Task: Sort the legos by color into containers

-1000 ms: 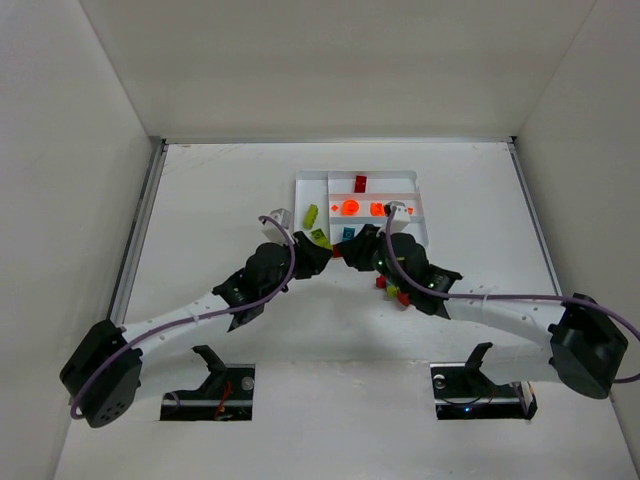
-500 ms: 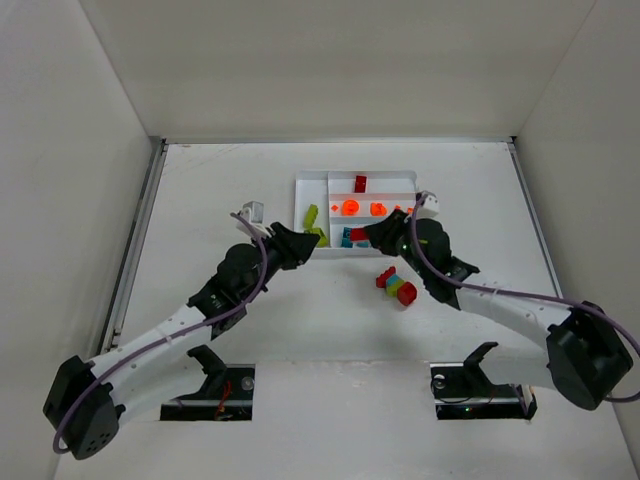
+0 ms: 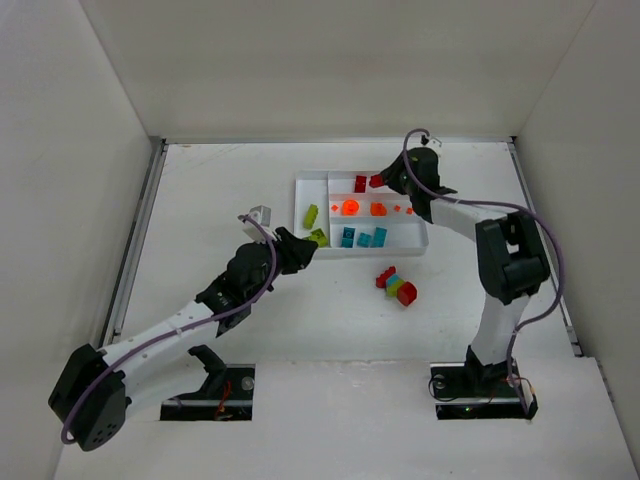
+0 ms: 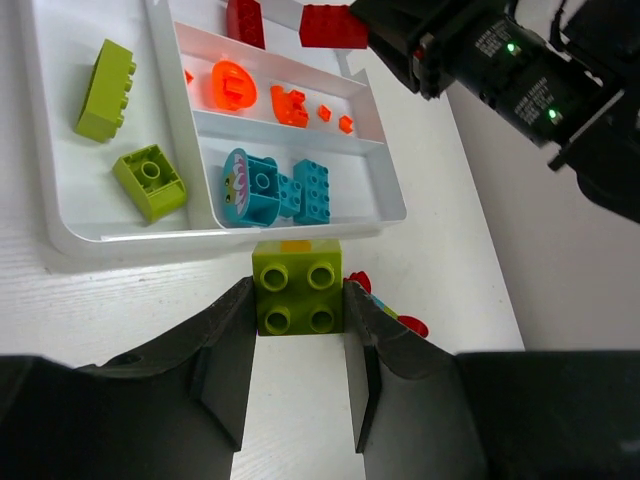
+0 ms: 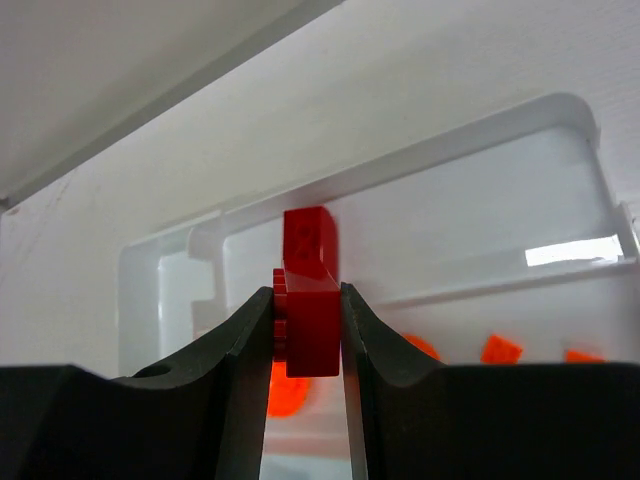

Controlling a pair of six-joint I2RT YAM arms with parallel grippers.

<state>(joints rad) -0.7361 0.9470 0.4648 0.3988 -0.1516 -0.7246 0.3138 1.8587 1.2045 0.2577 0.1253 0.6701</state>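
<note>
Several legos (image 3: 350,208) lie sorted in the tray (image 4: 100,243), the left gripper (image 3: 305,247) clamps a green brick (image 4: 297,287) beside it, the right gripper (image 5: 306,330) clamps a red brick (image 5: 308,300) over its far row, and a small cluster (image 3: 396,286) lies unsorted.

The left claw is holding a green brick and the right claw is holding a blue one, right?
Not quite. The right gripper is holding a red brick, not a blue one; the right wrist view shows it pinched in the jaws. The left gripper does hold a green brick.
</note>
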